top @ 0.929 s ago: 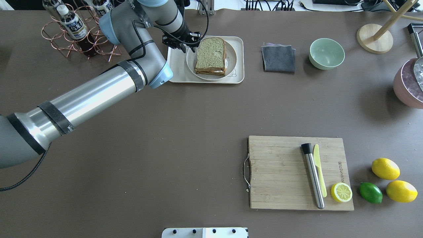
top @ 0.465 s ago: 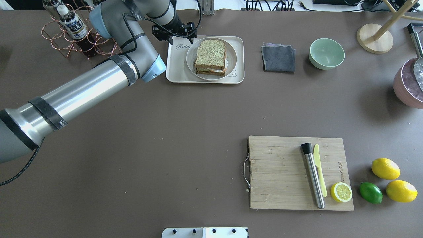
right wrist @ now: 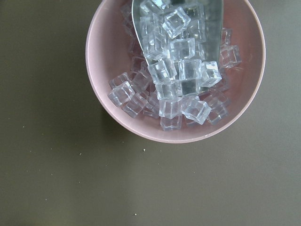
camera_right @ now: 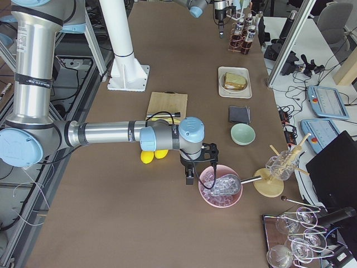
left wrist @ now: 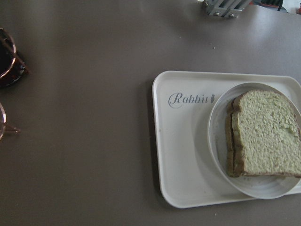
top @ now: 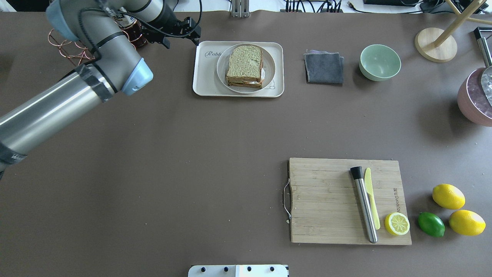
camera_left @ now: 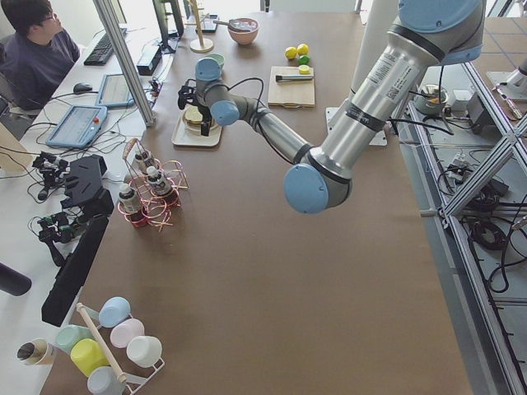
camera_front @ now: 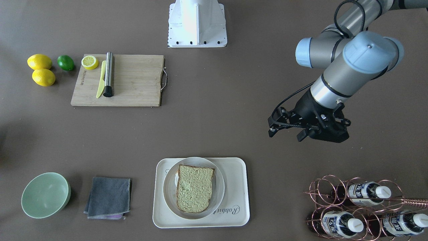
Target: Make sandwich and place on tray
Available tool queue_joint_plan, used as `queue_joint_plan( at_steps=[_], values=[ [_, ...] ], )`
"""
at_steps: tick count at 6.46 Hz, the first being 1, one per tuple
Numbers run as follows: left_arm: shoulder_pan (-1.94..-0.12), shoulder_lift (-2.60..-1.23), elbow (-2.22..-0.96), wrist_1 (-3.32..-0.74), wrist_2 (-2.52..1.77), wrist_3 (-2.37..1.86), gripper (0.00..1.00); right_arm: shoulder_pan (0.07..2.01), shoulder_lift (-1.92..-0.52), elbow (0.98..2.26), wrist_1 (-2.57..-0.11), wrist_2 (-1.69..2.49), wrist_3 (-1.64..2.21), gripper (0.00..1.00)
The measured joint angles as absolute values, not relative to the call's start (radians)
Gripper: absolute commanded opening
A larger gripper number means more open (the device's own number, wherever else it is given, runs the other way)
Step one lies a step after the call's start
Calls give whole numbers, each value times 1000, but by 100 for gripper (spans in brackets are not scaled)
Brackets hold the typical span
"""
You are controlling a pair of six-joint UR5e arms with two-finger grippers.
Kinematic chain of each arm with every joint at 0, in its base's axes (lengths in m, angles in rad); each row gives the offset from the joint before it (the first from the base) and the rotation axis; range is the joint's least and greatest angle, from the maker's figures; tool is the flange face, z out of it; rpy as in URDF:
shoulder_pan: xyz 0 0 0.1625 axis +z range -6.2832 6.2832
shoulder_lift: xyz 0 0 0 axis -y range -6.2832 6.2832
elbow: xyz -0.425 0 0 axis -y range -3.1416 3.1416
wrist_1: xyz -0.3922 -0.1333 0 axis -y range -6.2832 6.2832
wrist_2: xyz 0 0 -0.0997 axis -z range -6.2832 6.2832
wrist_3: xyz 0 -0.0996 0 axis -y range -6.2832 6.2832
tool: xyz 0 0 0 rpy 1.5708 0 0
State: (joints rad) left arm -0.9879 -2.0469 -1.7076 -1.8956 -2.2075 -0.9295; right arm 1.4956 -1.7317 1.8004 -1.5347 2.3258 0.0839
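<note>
Overhead view, left to right.
- Left gripper (top: 181, 40) hovering above table between bottle rack (top: 65, 50) and tray's left end; fingers standing spread, gripping nothing.
- Tray (top: 203, 79) lying to gripper's right. Sandwich (top: 245, 65) sitting assembled on white plate (top: 270, 65) on tray, its slightly longer side running away from robot.
- Task looking complete; regrasp probably not needed.
- Left arm being far nearer.
- Right gripper (camera_right: 201, 173) hanging well apart, over pink ice bowl (top: 474, 100); cannot tell its finger state.

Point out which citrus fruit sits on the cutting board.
The halved lemon, cut face up, at the cutting board's corner; the whole lemons and the lime lie on the table beside it.
</note>
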Motion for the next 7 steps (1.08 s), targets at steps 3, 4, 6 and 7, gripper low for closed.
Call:
queue_joint_plan(
  at_steps=[3, 4, 6, 7],
  values=[
    [-1169, -1653, -1926, -1838, -2290, -536, 97, 1498, -1741, 1800, -1534, 2297, 85, 100],
    [-1269, -1592, -1904, -1815, -2338, -360, 97, 1499, -1743, 1799, -1535, 2289, 85, 100],
    [-1441, -1567, -1826, -1681, -2379, 8, 97, 1499, -1744, 1795, -1535, 2285, 83, 100],
    [-1513, -1572, -1809, -1565, -2384, 193, 97, 1499, -1744, 1794, -1535, 2285, 83, 100]
  ],
)
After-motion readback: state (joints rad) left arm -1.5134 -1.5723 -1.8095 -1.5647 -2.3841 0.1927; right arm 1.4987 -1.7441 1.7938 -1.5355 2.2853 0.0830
